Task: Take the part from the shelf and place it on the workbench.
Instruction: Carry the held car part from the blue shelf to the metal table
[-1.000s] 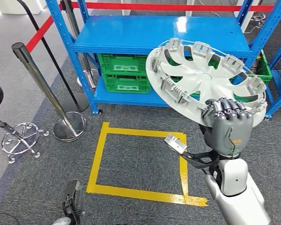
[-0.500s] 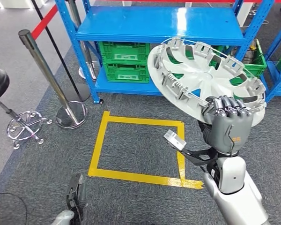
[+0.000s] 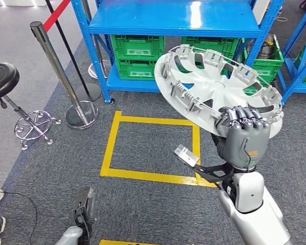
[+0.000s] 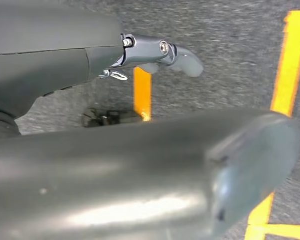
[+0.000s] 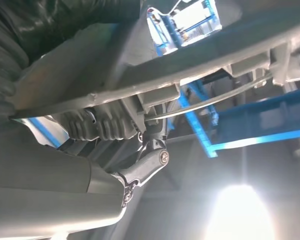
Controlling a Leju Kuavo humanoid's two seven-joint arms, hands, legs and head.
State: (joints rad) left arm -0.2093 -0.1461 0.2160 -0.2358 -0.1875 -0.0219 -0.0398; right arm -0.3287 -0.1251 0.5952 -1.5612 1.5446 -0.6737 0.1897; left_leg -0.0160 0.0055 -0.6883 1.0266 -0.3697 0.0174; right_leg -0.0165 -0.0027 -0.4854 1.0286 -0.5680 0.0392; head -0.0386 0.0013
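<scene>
Since a second ago your whole view has slid: the blue shelf (image 3: 174, 18) now sits higher in frame and more grey carpet (image 3: 40, 178) shows, which is camera motion, while the part rides along in the same grip. Your right hand (image 3: 245, 137) holds the part (image 3: 217, 89), a round silver-white plastic wheel cover, by its near rim, dark fingers curled over the edge and the grey ribbed back of the hand facing you. You see the cover's inner side: curved spokes, a ring of moulded clips and a thin wire hoop around the rim. It is tilted, far edge higher, held in the air in front of the shelf and clear of it.

Green slatted crates (image 3: 137, 58) fill the shelf's lower tier. On the carpet in front of the shelf lies a square of yellow tape (image 3: 111, 145). Left of the shelf stand a chrome stanchion post (image 3: 55, 64) on a round base and a black stool (image 3: 3, 81) with a chrome foot ring.

Your left hand (image 3: 84, 209) hangs low over the carpet; you cannot tell how its fingers are set.
</scene>
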